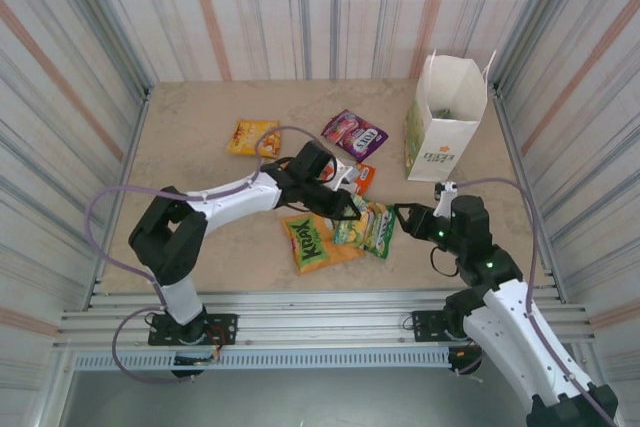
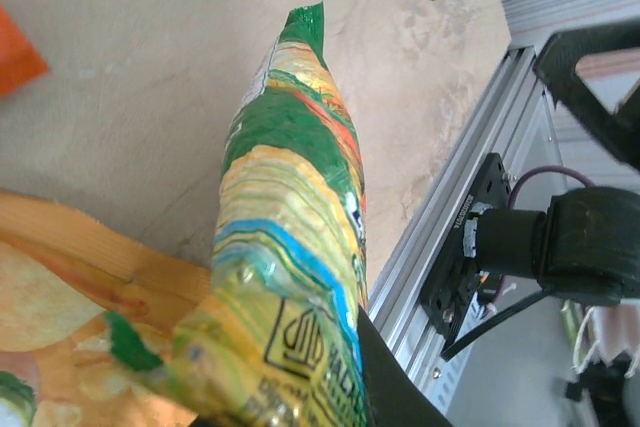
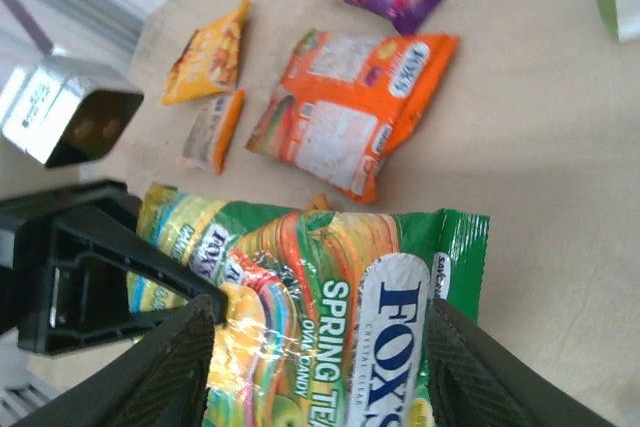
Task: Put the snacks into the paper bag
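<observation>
**Pincers at both ends of the green-yellow packet**

Left pincer (image 1: 348, 211) is right on the green-yellow packet (image 1: 368, 228). From the left wrist, that packet stands edge-on out of the jaws with its foil bunched where they bite, so it looks pinched. One dark finger (image 2: 395, 392) shows just beside the crumpled end.

Over to the right pincer (image 3: 322, 312), which sits at the opposite side of the same packet with its jaws partly open. One black finger (image 3: 175, 367) stands to each side of the printed face, and the packet lies below and between them. Whether those fingers touch the foil cannot be told.

Round the left pincer now. The Krax packet (image 1: 315, 243) lies flat on the table (image 1: 200, 217) just on the pincer's near side, its edge tucked against the green-yellow one. Just beyond the pincer, partly under the arm, lies the orange-red packet (image 3: 350, 107). The small brown-orange bar (image 3: 215, 129) is beside that packet, with the yellow-orange packet (image 3: 210, 57) a little farther out. The purple packet (image 1: 355, 131) lies just beyond the orange-red one, clear of the arm.

And the paper bag (image 1: 447, 122)? It stands upright with its mouth open, well beyond the right pincer and a touch to its right. It is apart from every packet on the table, with the purple one nearest to it.
</observation>
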`<action>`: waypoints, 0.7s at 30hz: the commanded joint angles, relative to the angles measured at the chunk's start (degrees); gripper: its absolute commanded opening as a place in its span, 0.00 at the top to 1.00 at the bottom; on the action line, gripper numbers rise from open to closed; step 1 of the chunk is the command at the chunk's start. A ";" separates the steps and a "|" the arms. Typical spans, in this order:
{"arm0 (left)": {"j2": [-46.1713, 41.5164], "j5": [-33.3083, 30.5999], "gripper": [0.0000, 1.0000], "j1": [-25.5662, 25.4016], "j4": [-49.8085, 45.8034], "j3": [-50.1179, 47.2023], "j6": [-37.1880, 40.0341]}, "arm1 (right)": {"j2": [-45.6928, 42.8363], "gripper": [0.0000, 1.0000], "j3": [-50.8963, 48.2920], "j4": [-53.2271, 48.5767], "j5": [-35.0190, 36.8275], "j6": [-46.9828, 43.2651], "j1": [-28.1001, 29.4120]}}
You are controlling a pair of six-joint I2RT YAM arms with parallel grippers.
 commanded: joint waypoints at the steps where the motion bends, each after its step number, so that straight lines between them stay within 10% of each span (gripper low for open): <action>1: -5.22 -0.45 0.86 -0.25 -9.48 5.03 14.60 | 2.11 0.41 7.05 -3.46 -5.08 -16.36 -0.27; 21: -18.61 3.19 0.87 -0.25 -21.30 9.04 40.52 | 29.72 0.25 39.79 -38.62 -28.81 -69.71 1.68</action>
